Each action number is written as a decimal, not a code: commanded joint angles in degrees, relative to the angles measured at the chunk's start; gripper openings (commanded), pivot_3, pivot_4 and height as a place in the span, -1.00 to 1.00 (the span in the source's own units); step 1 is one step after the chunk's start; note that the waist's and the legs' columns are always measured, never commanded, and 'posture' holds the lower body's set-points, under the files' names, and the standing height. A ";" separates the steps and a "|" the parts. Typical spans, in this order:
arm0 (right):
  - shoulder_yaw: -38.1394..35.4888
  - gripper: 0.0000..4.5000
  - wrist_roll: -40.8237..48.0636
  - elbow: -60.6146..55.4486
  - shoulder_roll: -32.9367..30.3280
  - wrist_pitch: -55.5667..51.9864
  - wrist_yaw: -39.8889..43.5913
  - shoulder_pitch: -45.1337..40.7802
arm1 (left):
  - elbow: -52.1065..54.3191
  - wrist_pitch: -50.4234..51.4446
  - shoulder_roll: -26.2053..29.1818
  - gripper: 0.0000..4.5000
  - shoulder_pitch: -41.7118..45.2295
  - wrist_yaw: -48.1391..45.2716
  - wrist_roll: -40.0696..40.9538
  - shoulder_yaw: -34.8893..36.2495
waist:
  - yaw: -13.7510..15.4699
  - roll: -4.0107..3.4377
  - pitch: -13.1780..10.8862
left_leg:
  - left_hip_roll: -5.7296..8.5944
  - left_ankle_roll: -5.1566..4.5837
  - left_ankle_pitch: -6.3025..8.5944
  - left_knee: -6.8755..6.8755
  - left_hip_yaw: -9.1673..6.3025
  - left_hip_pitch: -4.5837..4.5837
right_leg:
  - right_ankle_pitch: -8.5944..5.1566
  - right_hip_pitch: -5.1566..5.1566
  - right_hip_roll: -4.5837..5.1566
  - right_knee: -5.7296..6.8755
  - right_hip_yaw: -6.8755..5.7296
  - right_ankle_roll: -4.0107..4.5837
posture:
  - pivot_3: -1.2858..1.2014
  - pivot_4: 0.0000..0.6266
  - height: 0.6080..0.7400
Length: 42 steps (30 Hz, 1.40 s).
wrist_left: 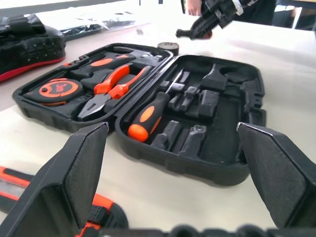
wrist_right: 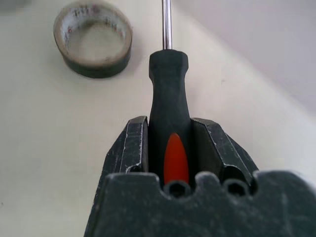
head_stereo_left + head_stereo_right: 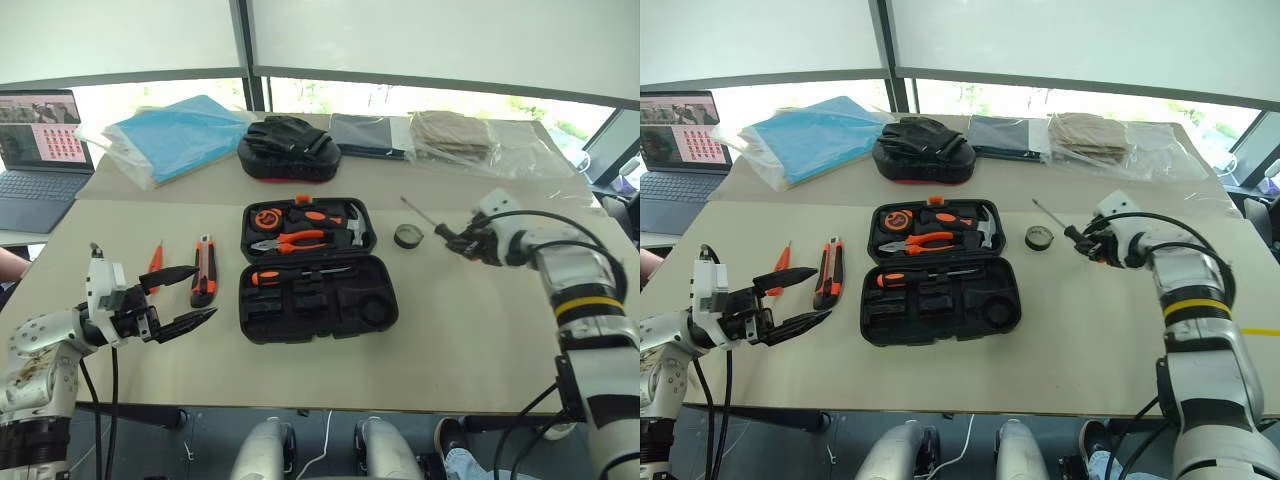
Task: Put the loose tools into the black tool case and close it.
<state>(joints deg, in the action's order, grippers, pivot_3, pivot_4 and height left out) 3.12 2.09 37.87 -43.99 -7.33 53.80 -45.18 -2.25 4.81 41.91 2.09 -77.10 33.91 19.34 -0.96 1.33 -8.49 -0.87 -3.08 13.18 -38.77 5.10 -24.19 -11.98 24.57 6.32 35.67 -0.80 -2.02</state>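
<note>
Black-and-orange screwdriver [image 2: 168, 103], counter [image 3: 470, 330]: light, rigid, slick steel shank; right end effector [image 2: 169, 143] clenched on its handle, left end effector [image 3: 170, 300] released.

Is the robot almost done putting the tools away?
Not yet. One long screwdriver already lies in the open black tool case. The right gripper has its jaws around the second screwdriver. The tape roll, utility knife and small orange screwdriver wait on the table.
</note>
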 commanded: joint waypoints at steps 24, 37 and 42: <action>21.89 -0.56 -7.70 -13.05 12.74 4.03 20.61 -7.28 | 9.44 -3.73 0.05 1.00 -10.04 0.26 -0.80 -1.28 | 0.02 -0.02 -0.09 | -0.05 0.20 -0.03 0.03 0.12 -0.13 | 0.03 0.50 0.12 0.30 -0.08 0.27 | 0.03 -0.52 1.00; 22.46 -0.56 -10.93 -6.42 15.07 6.89 20.78 -9.74 | 8.57 -3.95 0.06 1.00 -8.60 1.24 -1.48 -1.71 | 0.02 -0.03 -0.09 | -0.06 0.19 -0.04 -0.02 0.15 -0.09 | 0.04 0.44 0.03 0.31 -0.10 0.23 | 0.03 -0.52 1.00; 21.41 0.24 -7.95 -9.59 13.18 4.63 27.38 -10.83 | 11.38 -1.63 0.87 1.00 -8.77 3.05 -0.71 -1.14 | 0.09 -0.03 -0.09 | -0.06 0.19 -0.05 -0.01 0.16 -0.10 | 0.04 0.46 0.03 0.33 -0.09 0.23 | 0.03 -0.52 1.00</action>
<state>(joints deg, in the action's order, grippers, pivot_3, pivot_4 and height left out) 25.97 -7.98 30.77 -29.48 -1.05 77.20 -55.25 6.31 2.21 41.91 -6.77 -74.97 31.79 17.06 -0.87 1.31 -8.58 -0.93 -2.89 13.14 -38.78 5.26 -24.28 -11.94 25.01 6.34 35.99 -0.90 -1.79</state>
